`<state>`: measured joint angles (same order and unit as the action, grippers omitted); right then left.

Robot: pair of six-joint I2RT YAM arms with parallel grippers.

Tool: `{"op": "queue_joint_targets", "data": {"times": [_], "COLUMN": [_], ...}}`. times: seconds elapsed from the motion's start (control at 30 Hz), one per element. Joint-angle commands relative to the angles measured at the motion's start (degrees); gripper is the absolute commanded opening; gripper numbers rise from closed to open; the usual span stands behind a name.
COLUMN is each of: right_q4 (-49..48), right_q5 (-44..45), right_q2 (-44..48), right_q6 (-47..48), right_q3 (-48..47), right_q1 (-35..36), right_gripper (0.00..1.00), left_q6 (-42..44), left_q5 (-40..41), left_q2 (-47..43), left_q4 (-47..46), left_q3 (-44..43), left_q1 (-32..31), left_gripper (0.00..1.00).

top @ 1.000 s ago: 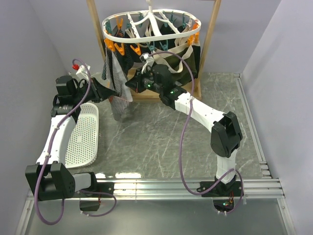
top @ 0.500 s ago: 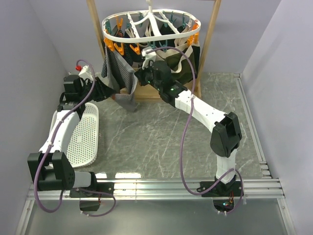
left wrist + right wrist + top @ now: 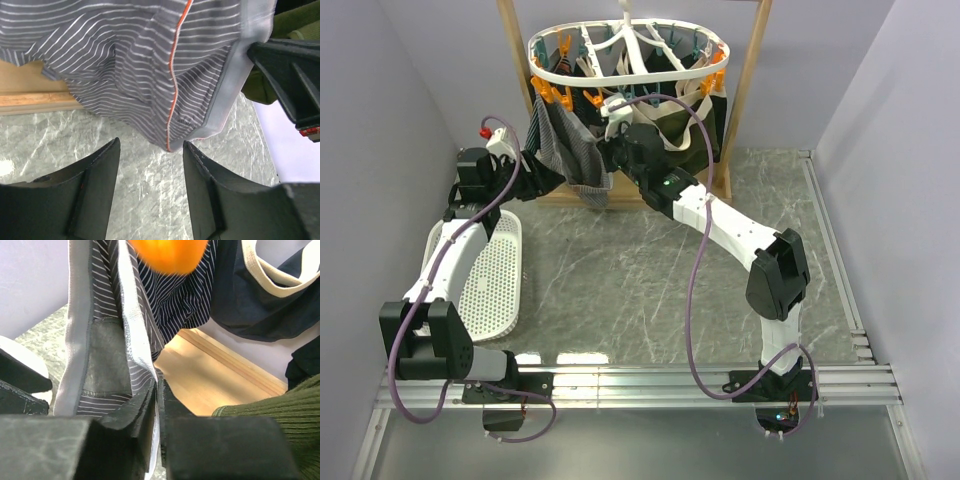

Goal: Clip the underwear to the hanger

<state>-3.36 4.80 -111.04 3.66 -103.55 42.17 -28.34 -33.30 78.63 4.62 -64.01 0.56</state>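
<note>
The grey striped underwear (image 3: 570, 150) hangs under the left end of the white oval hanger (image 3: 620, 72). Its upper left corner reaches up to the orange clips (image 3: 548, 92); I cannot tell whether a clip holds it. My right gripper (image 3: 607, 152) is shut on the pale waistband (image 3: 131, 315), with an orange clip (image 3: 169, 252) right above it. My left gripper (image 3: 540, 172) is open and empty, its fingers (image 3: 95, 170) just below the underwear's lower edge (image 3: 150, 75), which has an orange-red seam. The right gripper's dark finger (image 3: 290, 65) shows at the waistband.
A dark navy striped garment (image 3: 175, 295) and a dark olive pair (image 3: 695, 120) hang on the hanger behind. The wooden frame's posts (image 3: 750, 70) and base board (image 3: 215, 375) stand close behind. A white perforated basket (image 3: 485, 270) lies at the left.
The right arm has risen and moved back toward the hanger, lifting the underwear up under the clips. The garment now hangs higher and more spread out.
</note>
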Motion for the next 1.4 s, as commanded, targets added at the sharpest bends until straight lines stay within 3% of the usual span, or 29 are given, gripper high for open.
{"op": "queue_joint_targets", "data": {"times": [0.0,0.1,0.23,0.37,0.8,1.0,1.13,1.37], "right_q4": [-2.0,-1.4,-0.7,-0.4,-4.4,-4.6,-4.5,-7.6], "right_q5": [0.6,0.4,-1.4,-3.5,-8.6,-14.5,-18.2,-21.6], "right_q2": [1.1,2.1,4.4,7.3,21.8,27.1,28.3,30.1], "right_q6": [0.6,0.0,-1.3,-3.6,-7.3,-8.5,-7.8,-14.5], "right_q3": [0.5,1.6,3.3,5.5,19.6,24.0,26.8,28.5], "right_q1": [0.4,0.4,0.4,0.5,0.3,-1.0,-1.8,-5.3], "right_gripper": [0.15,0.29,0.41,0.45,0.46,0.47,0.46,0.46], "left_q6": [0.6,2.0,4.3,3.3,0.9,8.1,21.5,19.6], "left_q5": [0.1,-1.4,-6.1,-12.2,-14.6,-8.5,-4.3,-0.2], "left_q2": [-1.3,-2.7,-5.4,-9.5,-16.2,-17.3,-16.5,-15.4], "left_q4": [-2.3,-2.4,-3.2,-7.1,-16.5,-18.7,-14.7,-16.6], "left_q3": [-2.4,-2.1,-1.0,1.3,1.7,0.6,-1.5,-3.6], "left_q1": [0.0,0.1,0.5,1.3,2.3,-0.1,-6.3,-9.8], "left_gripper": [0.58,0.61,0.72,0.75,0.7,0.66,0.61,0.65]}}
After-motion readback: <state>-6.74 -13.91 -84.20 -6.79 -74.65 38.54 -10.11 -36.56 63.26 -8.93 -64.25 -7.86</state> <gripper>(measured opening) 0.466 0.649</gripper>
